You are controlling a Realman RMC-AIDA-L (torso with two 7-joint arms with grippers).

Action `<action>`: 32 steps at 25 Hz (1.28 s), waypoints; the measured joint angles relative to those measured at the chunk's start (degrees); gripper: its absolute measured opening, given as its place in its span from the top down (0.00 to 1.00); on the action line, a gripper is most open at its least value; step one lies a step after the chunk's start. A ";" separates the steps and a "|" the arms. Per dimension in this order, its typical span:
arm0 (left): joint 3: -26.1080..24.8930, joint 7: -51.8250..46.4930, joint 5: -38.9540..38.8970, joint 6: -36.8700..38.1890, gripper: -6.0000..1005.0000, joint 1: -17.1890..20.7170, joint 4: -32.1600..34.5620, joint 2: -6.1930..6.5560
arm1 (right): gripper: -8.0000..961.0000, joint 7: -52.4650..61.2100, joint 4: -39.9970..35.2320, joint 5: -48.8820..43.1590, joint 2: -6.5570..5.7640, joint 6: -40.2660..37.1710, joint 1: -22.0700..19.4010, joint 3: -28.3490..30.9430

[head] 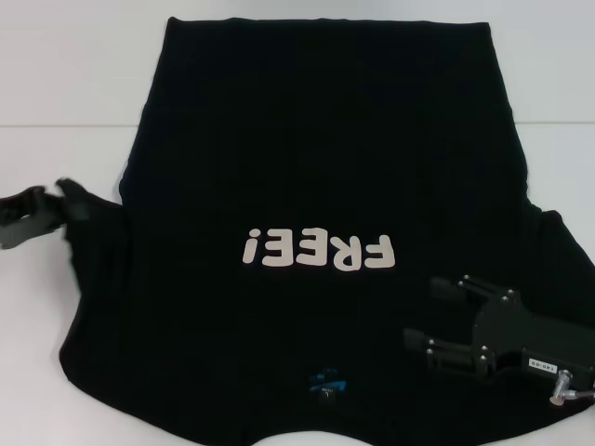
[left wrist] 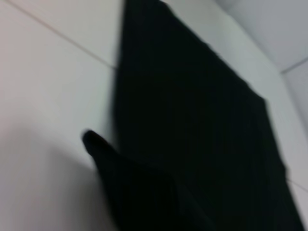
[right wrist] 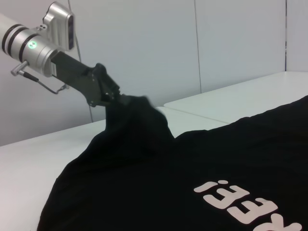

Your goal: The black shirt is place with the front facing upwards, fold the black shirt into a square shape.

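The black shirt lies spread front-up on the white table, its white "FREE!" print upside down to me and its blue neck label near the front edge. At the far left my left gripper is shut on the shirt's left sleeve, holding it bunched and raised off the table. The right wrist view shows that gripper pinching the raised sleeve. Over the shirt's near right part, my right gripper is open with nothing between its fingers. The left wrist view shows the shirt and the white table.
The white table shows bare on both sides of the shirt and behind it. A seam line runs across the tabletop. A pale wall stands behind the table in the right wrist view.
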 joint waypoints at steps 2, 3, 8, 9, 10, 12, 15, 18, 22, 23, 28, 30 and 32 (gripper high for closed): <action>0.21 0.23 -1.16 1.25 0.96 -0.58 0.25 -1.11 | 0.08 0.00 0.06 -0.06 0.00 -0.03 0.00 0.00; 0.41 0.36 -1.47 1.60 0.95 -0.87 0.27 -1.70 | 0.08 0.00 0.06 -0.06 0.00 -0.13 0.00 0.00; 2.39 0.99 -1.69 1.04 0.91 -1.60 -0.19 -4.21 | 0.08 0.00 0.09 -0.06 0.00 -1.05 0.00 0.00; 2.38 1.27 -1.73 0.75 0.90 -1.63 -0.47 -4.63 | 0.08 0.00 0.09 -0.06 0.00 -1.12 0.00 0.00; 2.14 1.75 -2.07 0.38 0.89 -1.59 -0.88 -5.20 | 0.08 0.00 0.09 -0.06 0.00 -1.15 0.00 0.00; 1.40 3.34 -3.76 -0.13 0.88 -1.14 -1.87 -6.05 | 0.08 0.00 0.10 -0.05 0.00 -1.18 0.00 0.00; 0.26 7.40 -8.13 -0.28 0.85 -0.16 -4.50 -6.55 | 0.08 0.00 0.10 -0.03 0.00 -1.21 0.00 0.00; -0.25 10.82 -11.86 0.09 0.83 0.71 -7.45 -6.05 | 0.08 0.00 0.10 -0.02 0.00 -1.23 -0.01 0.04; -0.31 15.60 -14.04 3.50 0.70 1.62 -8.20 -5.83 | 0.08 0.00 0.10 0.01 0.00 -1.19 -0.10 0.37; -0.30 17.39 -14.36 4.75 0.59 1.74 -8.19 -5.83 | 0.08 0.00 0.10 0.04 0.00 -1.17 -0.13 0.49; 0.32 35.27 -14.56 11.55 0.40 2.60 -7.53 -6.37 | 0.08 2.10 -0.23 1.82 -0.19 -1.70 -1.07 2.18; 0.57 46.11 -14.30 13.89 0.34 3.46 -7.44 -7.36 | 0.08 5.27 -1.36 2.79 -0.36 -2.52 -1.95 3.53; 0.93 58.21 -14.07 14.88 0.30 4.92 -7.38 -8.90 | 0.08 9.73 -3.47 3.27 -0.52 -3.93 -3.23 5.50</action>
